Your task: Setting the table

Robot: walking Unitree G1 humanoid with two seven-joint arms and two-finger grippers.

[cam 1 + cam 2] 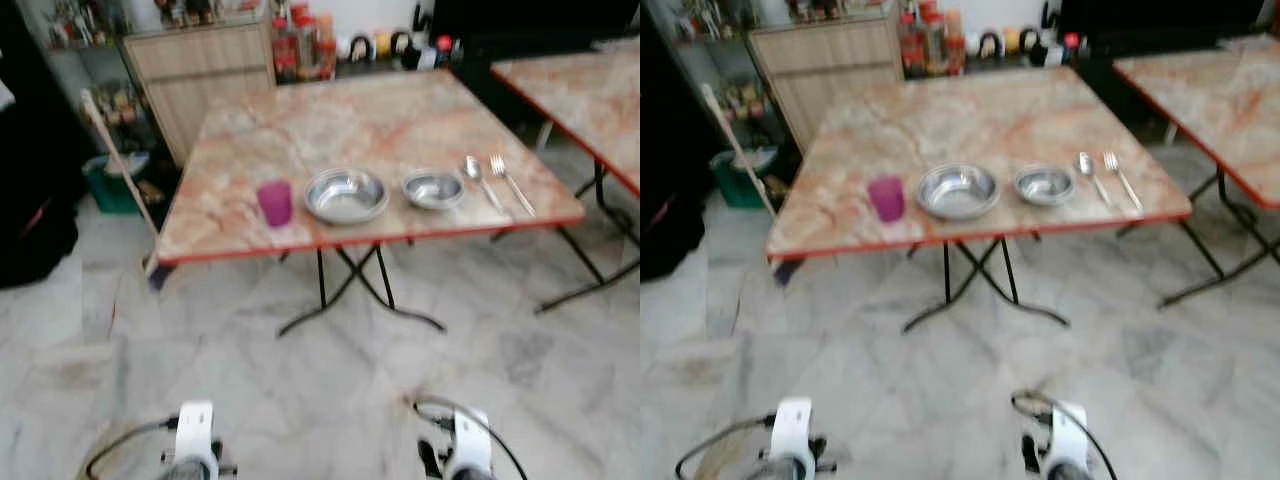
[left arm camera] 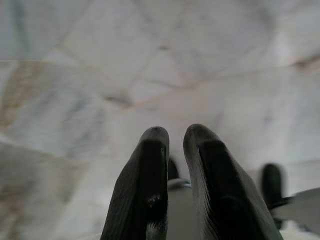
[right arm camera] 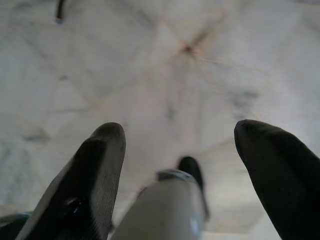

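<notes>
The marble-patterned counter [image 1: 400,110] stood in the upper middle of the left eye frame, well apart from the robot, whose two arms hung low at the bottom edge over the tiled floor [image 1: 330,390]. Along the counter's near edge ran a row: a purple cup [image 1: 275,202], a large steel bowl [image 1: 346,194], a smaller steel bowl [image 1: 433,188], then a spoon [image 1: 480,180] and fork [image 1: 511,183], both long axes pointing away from the robot. The row lay ahead of both arms; the cutlery sat toward the right arm's side, the cup toward the left. The left pincer [image 2: 176,137] was nearly closed and empty; the right pincer [image 3: 180,135] was spread wide, holding nothing. Blur softened everything, so the cutlery's exact lie was perhaps uncertain. A second counter [image 1: 590,90] was cut off at upper right.
</notes>
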